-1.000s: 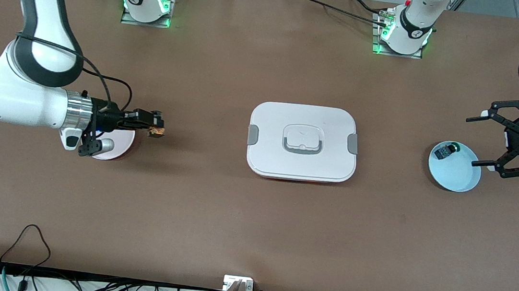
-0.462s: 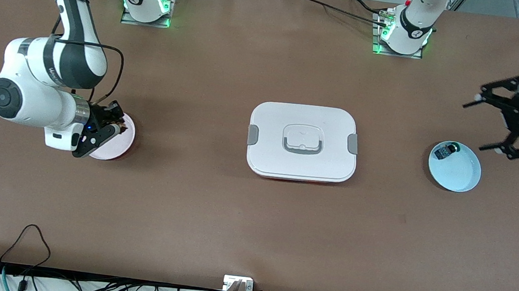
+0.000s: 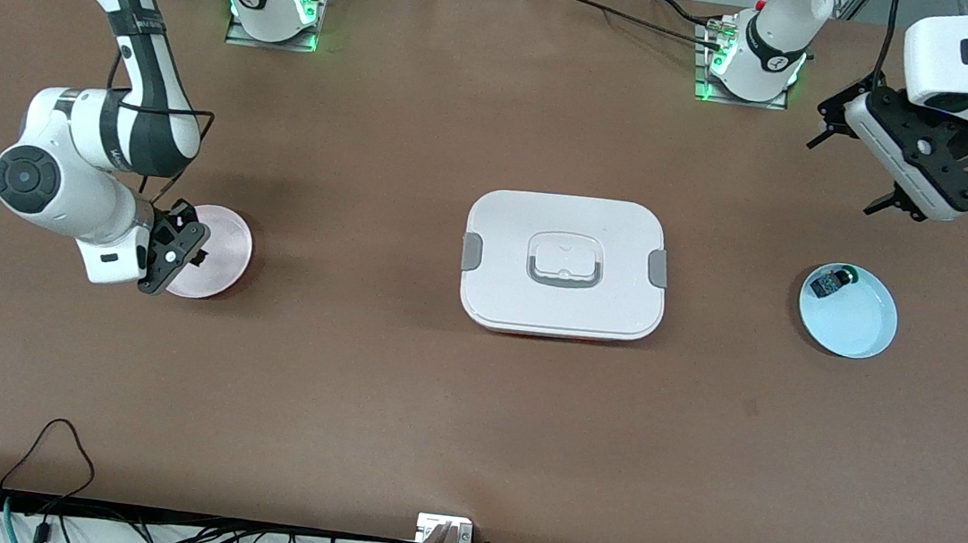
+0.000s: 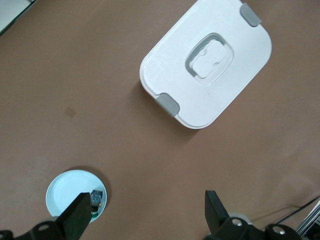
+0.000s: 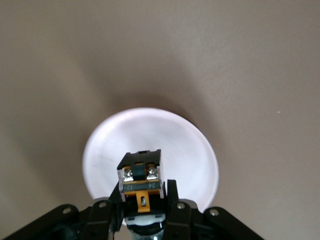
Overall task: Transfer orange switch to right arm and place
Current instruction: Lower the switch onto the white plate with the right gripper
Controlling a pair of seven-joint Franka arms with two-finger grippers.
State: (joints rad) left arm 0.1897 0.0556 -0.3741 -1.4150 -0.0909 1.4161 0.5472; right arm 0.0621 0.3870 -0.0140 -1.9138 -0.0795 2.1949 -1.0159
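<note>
The orange switch (image 5: 142,184) sits pinched between the fingers of the right gripper (image 5: 144,207), which hangs right over the pink plate (image 5: 190,150). In the right wrist view the switch's metal terminals and orange block stand out clearly against the plate's pale surface, held above it, not resting on it. In the front view the right gripper (image 3: 171,249) points down over the edge of the pink plate (image 3: 221,244) toward the right arm's end of the table, and a dark end of the switch sticks out past the fingers there.

The left gripper (image 4: 145,220) is up in the air with its fingers (image 4: 77,220) spread wide and nothing between them. Below it lies the blue plate (image 4: 62,190) with a small blue-and-green part (image 4: 97,199) in it, partly covered by one finger. The white lidded box (image 3: 564,265) rests mid-table, between the pink plate and the blue plate (image 3: 856,324).

A second ago the right gripper reached sideways past the pink plate toward the box; it has swung down over the plate. The left gripper has pulled up and away from the blue plate.
</note>
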